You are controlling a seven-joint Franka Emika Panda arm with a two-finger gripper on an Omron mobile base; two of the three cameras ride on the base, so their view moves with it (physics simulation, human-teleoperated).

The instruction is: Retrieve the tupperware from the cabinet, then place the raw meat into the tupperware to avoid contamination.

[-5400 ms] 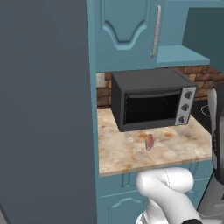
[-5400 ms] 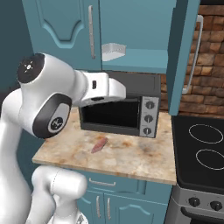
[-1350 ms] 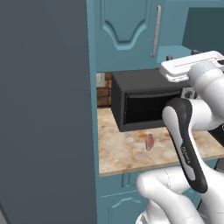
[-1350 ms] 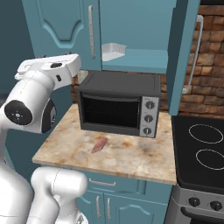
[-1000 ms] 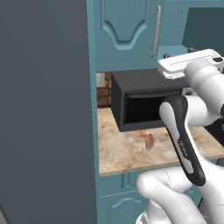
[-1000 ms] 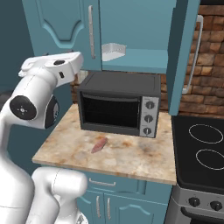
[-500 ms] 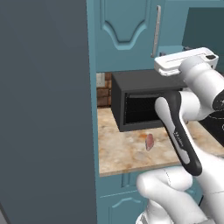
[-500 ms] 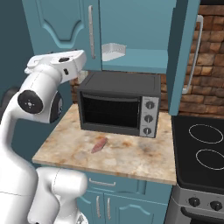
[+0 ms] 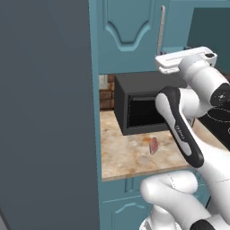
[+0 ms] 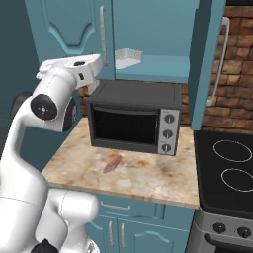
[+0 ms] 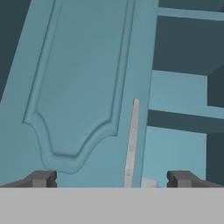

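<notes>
The gripper [image 11: 111, 179] is rising toward the cabinet [image 10: 74, 29], jaws spread wide and empty, now facing its closed door, nearing the tupperware [image 10: 127, 58] on the open shelf at upper centre, while the meat [image 10: 112, 163] is lying on the counter [image 10: 163, 180] below

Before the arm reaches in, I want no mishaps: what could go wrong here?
The open end effector faces the shut left cabinet door and its handle, so it might bump them. The tupperware sits near the shelf edge and could be knocked off, possibly toward the raw meat.
</notes>
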